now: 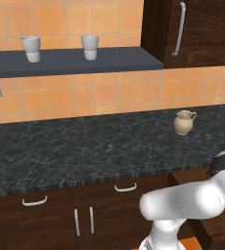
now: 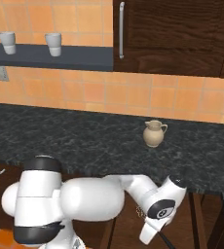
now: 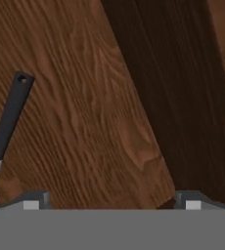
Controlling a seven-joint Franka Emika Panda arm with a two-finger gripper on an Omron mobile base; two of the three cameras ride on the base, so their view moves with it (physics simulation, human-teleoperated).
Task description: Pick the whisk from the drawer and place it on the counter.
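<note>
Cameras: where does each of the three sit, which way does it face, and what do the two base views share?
Left base view: behind the arm's left, looking forward and down at the counter; arm at lower right.
Right base view: behind the arm's right, same counter; arm reaches low into the drawer.
Hand view: on the hand, looking into the drawer at the whisk; jaws open.
Both base views share the beige jug and shelf.

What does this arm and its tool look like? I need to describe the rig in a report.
The arm is glossy white with rounded, bulbous links and dark grey-black bands at the joints. A black disc with a pale ring marks the wrist. The tool shows two small dark fingertips with light grey pads.
</note>
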